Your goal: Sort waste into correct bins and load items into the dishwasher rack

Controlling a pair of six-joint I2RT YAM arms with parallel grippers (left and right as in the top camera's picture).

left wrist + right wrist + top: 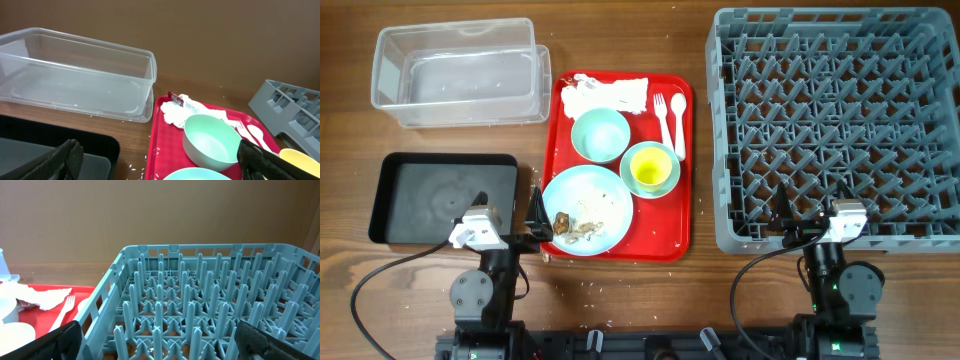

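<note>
While the left gripper (510, 210) and right gripper (812, 205) gape wide and empty, nothing is sorted. The napkins (605, 95), plate (618, 200), bowl (600, 133) and cup (651, 168) sit just right of the left gripper, and the dishwasher rack (725, 150) ahead of the right gripper holds nothing.

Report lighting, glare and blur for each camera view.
Overhead: even light, soft shadows, sharp throughout; faint sheen on the black tray. Left wrist: clear tub and mint bowl crisp, the left gripper's fingers at the bottom corners dark and soft. Right wrist: dishwasher rack sharp but tinted bluer than overhead; the right gripper's fingers dark, underlit.
</note>
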